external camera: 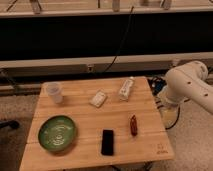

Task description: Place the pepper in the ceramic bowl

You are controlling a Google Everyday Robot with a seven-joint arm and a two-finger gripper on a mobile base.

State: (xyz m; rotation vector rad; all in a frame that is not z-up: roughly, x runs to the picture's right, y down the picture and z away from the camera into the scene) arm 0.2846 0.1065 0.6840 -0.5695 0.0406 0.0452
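A small dark red pepper (133, 124) lies on the wooden table (85, 117), right of centre near the front. The green ceramic bowl (57, 133) sits empty at the table's front left, well apart from the pepper. My white arm (187, 85) bulges in from the right, beside the table's right edge and above and to the right of the pepper. My gripper is in view at the arm's end, open and pointing down.
A clear plastic cup (54, 92) stands at the back left. A white packet (98, 98) and a lying white bottle (126, 89) are at the back middle. A flat black object (107, 142) lies at the front, between bowl and pepper. A dark counter runs behind.
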